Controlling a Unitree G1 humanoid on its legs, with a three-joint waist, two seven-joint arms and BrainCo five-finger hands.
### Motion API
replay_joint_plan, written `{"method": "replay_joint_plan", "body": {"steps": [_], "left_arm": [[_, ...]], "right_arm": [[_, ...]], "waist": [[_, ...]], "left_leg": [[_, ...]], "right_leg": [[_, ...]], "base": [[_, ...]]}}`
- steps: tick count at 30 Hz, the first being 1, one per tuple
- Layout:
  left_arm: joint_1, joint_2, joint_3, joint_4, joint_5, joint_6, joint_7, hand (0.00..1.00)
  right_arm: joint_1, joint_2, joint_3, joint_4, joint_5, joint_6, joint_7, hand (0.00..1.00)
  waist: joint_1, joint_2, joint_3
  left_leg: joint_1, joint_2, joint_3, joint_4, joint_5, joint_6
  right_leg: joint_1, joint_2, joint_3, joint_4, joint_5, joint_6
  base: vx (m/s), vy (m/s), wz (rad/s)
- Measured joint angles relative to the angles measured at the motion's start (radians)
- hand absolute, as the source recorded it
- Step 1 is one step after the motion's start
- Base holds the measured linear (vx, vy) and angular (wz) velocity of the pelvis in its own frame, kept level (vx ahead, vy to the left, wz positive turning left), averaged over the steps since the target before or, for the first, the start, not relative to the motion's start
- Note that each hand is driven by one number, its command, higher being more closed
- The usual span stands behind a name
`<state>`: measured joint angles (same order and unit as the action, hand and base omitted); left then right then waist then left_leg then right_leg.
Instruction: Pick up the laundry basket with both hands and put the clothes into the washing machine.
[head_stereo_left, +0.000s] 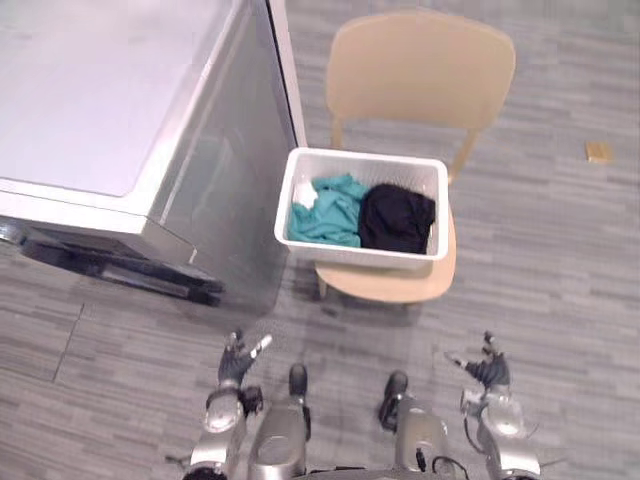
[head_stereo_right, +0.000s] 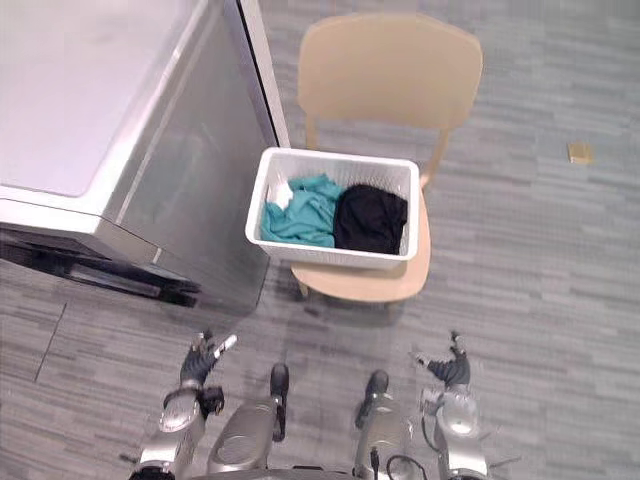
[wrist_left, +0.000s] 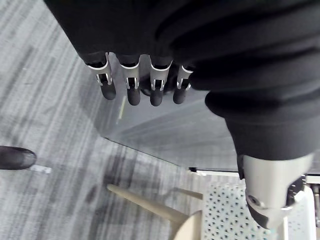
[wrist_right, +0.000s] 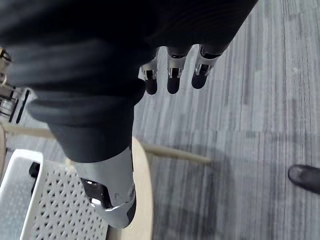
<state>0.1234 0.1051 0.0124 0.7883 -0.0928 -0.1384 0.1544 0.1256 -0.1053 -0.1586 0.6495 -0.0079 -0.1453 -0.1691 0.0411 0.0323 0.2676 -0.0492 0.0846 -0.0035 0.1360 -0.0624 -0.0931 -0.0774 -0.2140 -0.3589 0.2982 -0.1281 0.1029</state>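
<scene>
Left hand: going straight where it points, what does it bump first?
Probably the side of the washing machine; the left hand points at it, with the laundry basket off to its right. Depth is unclear.

- The washing machine is cut off by the top and left edges
- The laundry basket hides most of the chair seat
- A tan thing on the floor is too small to tell

Stereo overhead — wrist cameras apparently close

The white basket has lattice-holed walls and holds a teal cloth and a black cloth, the chair is tan, the washer silver-grey, the floor streaked grey.
</scene>
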Motion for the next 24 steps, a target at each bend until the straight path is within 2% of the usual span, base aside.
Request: {"method": "replay_joint_plan", "body": {"steps": [5,7,8,10,11,13,15,16,17,18,19,20,21,22,23,24], "left_arm": [[0.016,-0.004,0.016,0.077,0.038,0.005,-0.001,0.0],[0.01,-0.007,0.02,0.086,0.047,0.003,0.0,0.0],[0.009,-0.007,0.02,0.086,0.047,0.003,0.001,0.0],[0.005,-0.009,0.025,0.086,0.047,0.003,0.002,0.0],[0.001,-0.014,0.037,0.087,0.048,0.003,0.007,0.0],[0.004,-0.015,0.038,0.092,0.062,0.003,0.01,0.0],[-0.019,-0.031,0.03,0.111,0.07,0.004,0.026,0.0],[-0.026,-0.036,0.024,0.114,0.072,0.004,0.026,0.0],[-0.037,-0.047,0.013,0.118,0.082,0.004,0.026,0.0],[-0.068,-0.042,-0.011,0.13,0.091,0.006,0.026,0.0],[-0.071,-0.04,-0.015,0.13,0.096,0.004,0.026,0.0],[-0.085,-0.033,-0.022,0.129,0.105,0.005,0.024,0.0],[-0.086,-0.031,-0.029,0.131,0.107,0.005,0.024,0.0],[-0.085,-0.031,-0.034,0.131,0.107,0.005,0.024,0.0],[-0.086,-0.032,-0.05,0.132,0.106,0.005,0.025,0.0],[-0.086,-0.03,-0.051,0.131,0.106,0.004,0.025,0.0]], "right_arm": [[-0.001,-0.001,0.013,0.095,0.0,-0.004,0.011,0.0],[-0.002,-0.005,0.015,0.137,0.003,-0.004,0.016,0.0],[-0.005,-0.006,0.015,0.151,0.005,-0.004,0.016,0.0],[-0.012,-0.011,0.012,0.168,0.007,-0.001,0.013,0.0],[-0.031,-0.01,0.011,0.187,0.004,0.0,-0.002,0.0],[-0.053,-0.022,0.009,0.21,-0.003,0.01,-0.004,0.0],[-0.07,-0.049,0.008,0.246,-0.002,0.015,-0.005,0.0],[-0.069,-0.051,0.007,0.25,-0.002,0.016,-0.004,0.0],[-0.07,-0.052,0.006,0.257,-0.001,0.018,-0.005,0.0],[-0.077,-0.033,-0.004,0.286,0.002,0.024,-0.002,0.0],[-0.081,-0.018,-0.005,0.295,0.006,0.026,-0.001,0.0],[-0.086,0.009,-0.007,0.299,0.015,0.028,-0.001,0.0],[-0.095,0.027,-0.005,0.3,0.029,0.037,0.0,0.0],[-0.098,0.03,-0.002,0.298,0.036,0.039,0.0,0.0],[-0.102,0.031,0.009,0.292,0.039,0.039,0.0,0.0],[-0.106,0.032,0.025,0.282,0.04,0.039,0.001,0.0]], "waist": [[-0.001,0.015,-0.03],[-0.006,0.019,-0.036],[-0.005,0.019,-0.036],[-0.004,0.02,-0.039],[-0.009,0.002,-0.036],[-0.027,0.006,-0.039],[-0.036,0.006,-0.04],[-0.043,0.011,-0.044],[-0.055,0.022,-0.056],[-0.053,-0.018,-0.062],[-0.051,-0.035,-0.063],[-0.045,-0.042,-0.064],[-0.037,-0.044,-0.065],[-0.029,-0.042,-0.064],[-0.029,-0.032,-0.06],[-0.029,-0.025,-0.056]], "left_leg": [[-0.006,-0.004,-0.054,0.002,-0.002,-0.001],[-0.047,-0.023,-0.094,0.011,-0.008,-0.005],[-0.059,-0.021,-0.081,0.011,-0.01,-0.003],[-0.09,0.01,0.035,-0.001,-0.027,0.027],[-0.111,0.057,0.187,0.042,-0.031,0.048],[-0.113,0.114,0.305,0.1,-0.032,0.05],[-0.075,0.192,0.479,0.168,-0.046,0.072],[-0.074,0.202,0.497,0.176,-0.046,0.072],[-0.08,0.211,0.497,0.172,-0.043,0.006],[-0.118,0.145,0.468,0.199,-0.056,0.01],[-0.138,0.126,0.458,0.226,-0.073,0.022],[-0.179,0.105,0.424,0.291,-0.121,0.045],[-0.185,0.08,0.408,0.332,-0.163,0.071],[-0.176,0.064,0.401,0.338,-0.176,0.081],[-0.159,0.046,0.385,0.337,-0.19,0.1],[-0.142,0.033,0.368,0.327,-0.196,0.109]], "right_leg": [[0.042,-0.006,-0.055,-0.002,-0.015,0.01],[0.032,-0.036,-0.115,0.036,-0.037,0.009],[0.023,-0.046,-0.129,0.048,-0.041,0.01],[0.007,-0.075,-0.167,0.054,-0.028,-0.001],[-0.009,-0.122,-0.201,0.061,-0.011,-0.007],[-0.006,-0.164,-0.238,0.091,-0.01,-0.006],[0.043,-0.227,-0.31,0.08,0.014,0.045],[0.058,-0.236,-0.333,0.073,0.023,0.06],[0.08,-0.254,-0.379,0.064,0.038,0.094],[0.1,-0.309,-0.411,0.044,0.07,0.118],[0.113,-0.324,-0.425,0.025,0.092,0.125],[0.137,-0.342,-0.444,0.008,0.153,0.121],[0.145,-0.378,-0.43,0.043,0.205,0.071],[0.137,-0.4,-0.412,0.082,0.227,0.016],[0.092,-0.421,-0.318,0.192,0.215,-0.107],[0.035,-0.391,-0.178,0.32,0.137,-0.136]], "base": [[-0.06,-0.011,0.33],[-0.12,-0.002,0.73],[-0.09,0.004,0.83],[-0.03,0.009,0.65],[0.07,0.031,0.62],[0.05,0.075,0.7],[0.04,0.168,0.86],[0.05,0.271,1.13],[0.06,0.341,1.29],[0.1,0.433,1.21],[0.14,0.457,1.04],[0.14,0.403,0.77],[0.14,0.425,0.68],[0.12,0.35,0.51],[0.17,0.392,0.48],[0.18,0.336,0.72]]}}
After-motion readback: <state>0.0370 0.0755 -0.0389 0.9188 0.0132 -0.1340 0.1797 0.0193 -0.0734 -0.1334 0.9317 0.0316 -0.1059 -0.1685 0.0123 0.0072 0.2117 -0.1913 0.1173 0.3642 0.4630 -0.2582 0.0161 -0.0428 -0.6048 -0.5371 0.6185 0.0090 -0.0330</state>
